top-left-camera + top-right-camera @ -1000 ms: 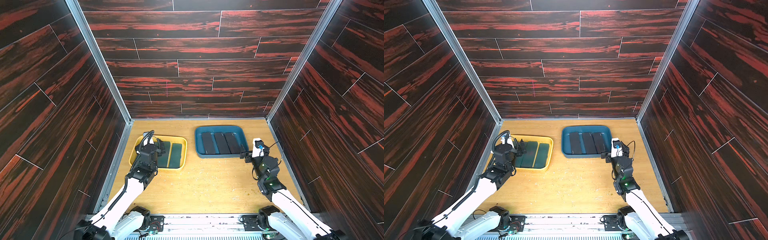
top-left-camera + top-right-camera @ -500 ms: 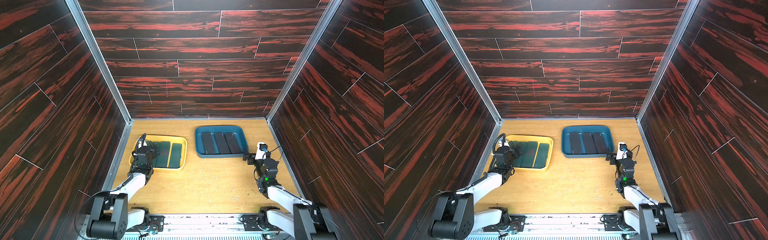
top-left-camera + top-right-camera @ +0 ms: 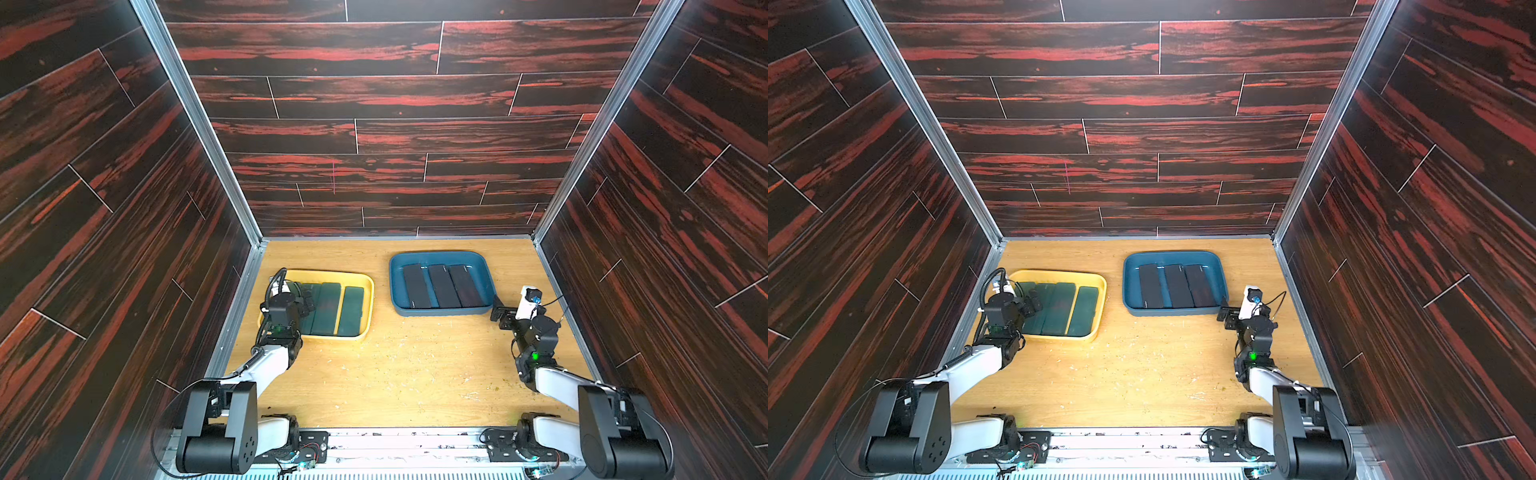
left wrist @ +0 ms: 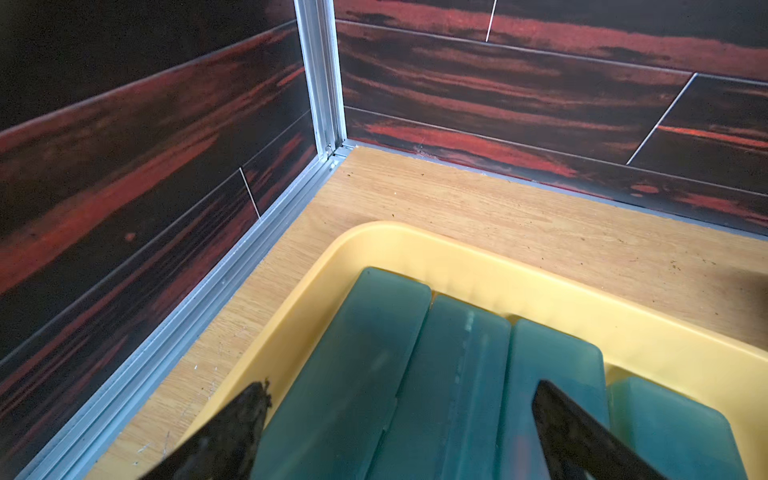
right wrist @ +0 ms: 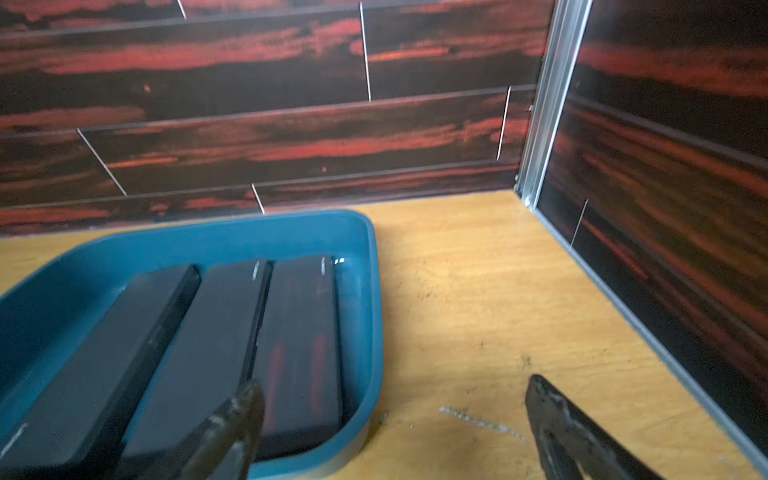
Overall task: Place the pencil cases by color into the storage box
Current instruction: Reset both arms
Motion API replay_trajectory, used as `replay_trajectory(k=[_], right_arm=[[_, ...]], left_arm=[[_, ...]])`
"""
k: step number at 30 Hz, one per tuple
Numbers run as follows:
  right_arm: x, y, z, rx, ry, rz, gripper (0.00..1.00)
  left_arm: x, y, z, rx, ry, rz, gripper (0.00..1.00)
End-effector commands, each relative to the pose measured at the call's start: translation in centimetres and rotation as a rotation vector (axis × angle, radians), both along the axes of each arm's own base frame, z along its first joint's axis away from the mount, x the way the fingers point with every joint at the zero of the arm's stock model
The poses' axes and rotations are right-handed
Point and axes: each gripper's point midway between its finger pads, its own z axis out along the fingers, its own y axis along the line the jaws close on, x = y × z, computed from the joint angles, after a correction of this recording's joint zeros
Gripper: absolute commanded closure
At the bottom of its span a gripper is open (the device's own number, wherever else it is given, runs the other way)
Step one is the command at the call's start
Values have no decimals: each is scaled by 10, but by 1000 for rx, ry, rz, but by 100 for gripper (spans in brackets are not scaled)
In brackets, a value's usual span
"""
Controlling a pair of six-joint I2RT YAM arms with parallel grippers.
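Note:
Several dark green pencil cases (image 3: 328, 307) lie side by side in a yellow storage box (image 3: 366, 291) on the left. Three black pencil cases (image 3: 442, 286) lie in a blue storage box (image 3: 440, 255) on the right. My left gripper (image 3: 306, 300) hangs open over the near left part of the yellow box, with green cases (image 4: 374, 353) below its empty jaws (image 4: 400, 386). My right gripper (image 3: 498, 316) is open and empty beside the blue box's near right corner (image 5: 376, 332). In the right wrist view the gripper (image 5: 392, 383) straddles that rim.
Dark wood-pattern walls with metal corner posts (image 3: 199, 124) close in the wooden table (image 3: 415, 374) on three sides. Both arm bases (image 3: 216, 432) sit at the front edge. Small crumbs speckle the table between the boxes and the front.
Both arms have folded down and drawn back toward the front edge. The left gripper has slid a little toward the left wall, the right a little toward the right wall. Both stayed open.

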Motion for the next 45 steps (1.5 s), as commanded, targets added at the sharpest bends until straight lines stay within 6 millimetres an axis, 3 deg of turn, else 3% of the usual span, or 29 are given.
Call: replay_trajectory(k=[1,24,35,39,43,45], right_arm=[[2,-3,1,12,-20,-16,2],[4,-12,-3,-74,-110,-59,4],[5,-10,-13,-71,-110,-34,5],[10,-9,-15,-67,-93,-25,4],[31,-13,-29,-13,24,23,6],[32,-17,-30,22,39,40,1]], left_arm=[[-5,3,-15,17,30,5,0],[1,10,-44,74,-33,31,0],[-2,14,-44,72,-48,58,0],[-1,14,-45,74,-39,52,0],[8,17,-49,76,24,71,0],[8,17,-50,75,20,71,0]])
